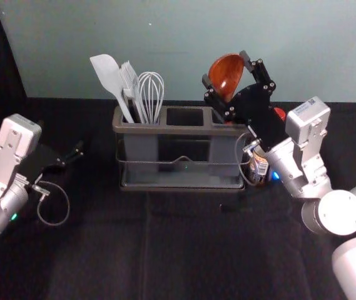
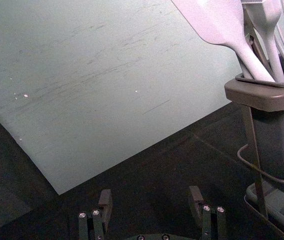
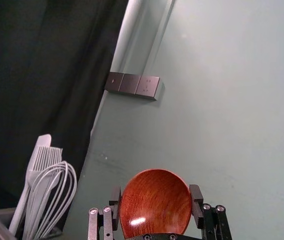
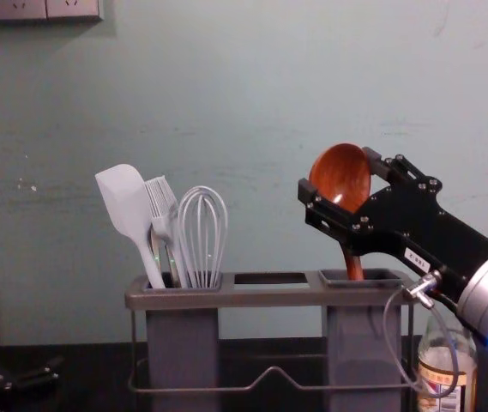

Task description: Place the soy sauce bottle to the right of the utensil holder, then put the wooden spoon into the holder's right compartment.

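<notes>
Idling leftmost, the left claw [image 2: 150, 199] was spread. Below and left of the right claw [image 4: 340, 174] stood the utensil holder [image 4: 269, 298]. Right claw was releasing the wooden spoon [image 4: 338, 170], handle in the right compartment [image 4: 362, 343]. Soy sauce bottle [image 4: 439, 359], lower right, looked placed.

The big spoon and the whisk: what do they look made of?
The spoon looks like reddish-brown wood, with visible grain and a glossy, probably lacquered finish catching a bright highlight. The whisk is pale grey with smooth, rounded loops, perhaps silicone or plastic, though coated wire is possible.
</notes>
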Available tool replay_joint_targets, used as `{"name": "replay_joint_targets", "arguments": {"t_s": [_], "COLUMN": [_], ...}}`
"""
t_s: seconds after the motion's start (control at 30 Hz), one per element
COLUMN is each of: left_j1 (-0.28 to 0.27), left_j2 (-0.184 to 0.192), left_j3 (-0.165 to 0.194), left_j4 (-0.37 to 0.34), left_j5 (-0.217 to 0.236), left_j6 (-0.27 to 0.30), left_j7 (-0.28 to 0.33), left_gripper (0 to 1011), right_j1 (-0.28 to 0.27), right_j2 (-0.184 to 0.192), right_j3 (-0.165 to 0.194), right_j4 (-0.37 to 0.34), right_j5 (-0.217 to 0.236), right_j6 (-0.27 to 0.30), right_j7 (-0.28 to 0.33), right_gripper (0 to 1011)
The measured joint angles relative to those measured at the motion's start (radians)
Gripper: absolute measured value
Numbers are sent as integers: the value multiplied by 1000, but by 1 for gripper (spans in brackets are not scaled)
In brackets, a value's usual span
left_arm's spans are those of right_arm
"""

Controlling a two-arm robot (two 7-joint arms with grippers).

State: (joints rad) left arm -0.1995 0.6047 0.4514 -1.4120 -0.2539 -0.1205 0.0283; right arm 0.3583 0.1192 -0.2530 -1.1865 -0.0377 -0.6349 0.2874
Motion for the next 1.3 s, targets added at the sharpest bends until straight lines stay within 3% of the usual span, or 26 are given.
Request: {"name": "replay_joint_targets", "arguments": {"t_s": [0.2, 0.3, 0.6, 0.8, 0.9, 1.07, 1.17, 1.3], "left_j1": [0, 0, 0, 0, 0, 0, 0, 0], "left_j2": [0, 0, 0, 0, 0, 0, 0, 0], "left_j3": [0, 0, 0, 0, 0, 0, 0, 0], "left_j4": [0, 0, 0, 0, 0, 0, 0, 0], "left_j5": [0, 0, 0, 0, 0, 0, 0, 0], "left_j6": [0, 0, 0, 0, 0, 0, 0, 0], "left_j7": [0, 0, 0, 0, 0, 0, 0, 0], "left_gripper": [1005, 1005, 1005, 1005, 1005, 1005, 1005, 1005], "right_j1": [-7, -9, -44, -124, -193, -264, -320, -351], "right_j2": [1, 3, 7, 23, 37, 46, 44, 33], "right_j3": [1, 2, 17, 41, 60, 91, 140, 190], "right_j4": [-11, -24, -99, -205, -273, -331, -370, -385], "right_j5": [-1, -1, -4, 3, 14, 18, -1, -34], "right_j6": [8, 13, 37, 59, 62, 55, 46, 53], "right_j7": [-2, -3, -29, -46, -53, -69, -108, -156], "right_gripper": [898, 1000, 1003, 1002, 1002, 1003, 1003, 1002]}}
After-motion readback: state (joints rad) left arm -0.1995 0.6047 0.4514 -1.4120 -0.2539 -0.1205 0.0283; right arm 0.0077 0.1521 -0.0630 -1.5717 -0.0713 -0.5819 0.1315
